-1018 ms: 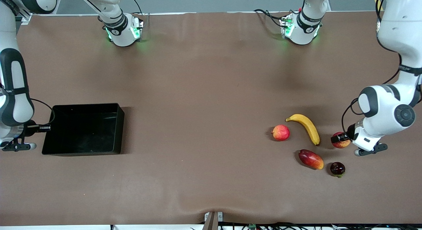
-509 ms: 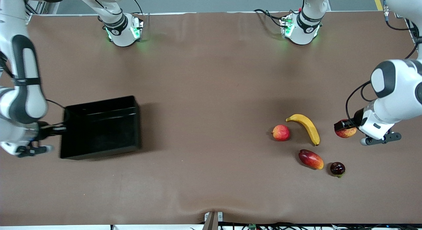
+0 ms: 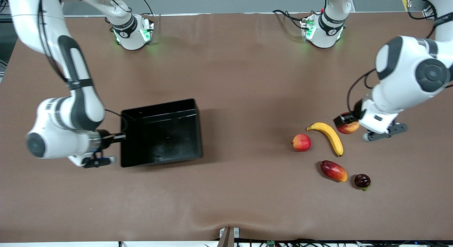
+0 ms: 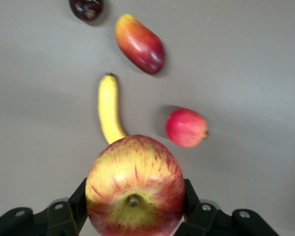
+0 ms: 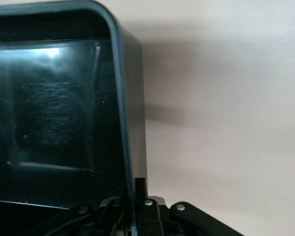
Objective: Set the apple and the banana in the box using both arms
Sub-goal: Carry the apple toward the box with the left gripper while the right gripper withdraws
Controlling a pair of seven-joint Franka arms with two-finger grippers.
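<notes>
My left gripper [image 3: 346,124] is shut on the apple [image 3: 348,127], red with yellow streaks, and holds it above the table beside the banana's farther end. In the left wrist view the apple [image 4: 135,187] sits between the two black fingers [image 4: 191,204], stem dimple toward the camera. The yellow banana [image 3: 329,135] lies on the table and also shows in the left wrist view [image 4: 108,105]. My right gripper [image 3: 118,136] is shut on the end wall of the black box [image 3: 159,106], which is empty. The right wrist view shows the box's rim [image 5: 119,98] pinched between the fingers [image 5: 155,216].
A pinkish-red round fruit [image 3: 301,142] lies beside the banana, toward the right arm's end. A red-orange mango [image 3: 333,171] and a small dark fruit [image 3: 362,181] lie nearer the front camera. Bare brown table stretches between the box and the fruits.
My right arm has moved the box toward the table's middle. My left gripper has lifted the apple off the table and carried it toward the banana's farther end.
</notes>
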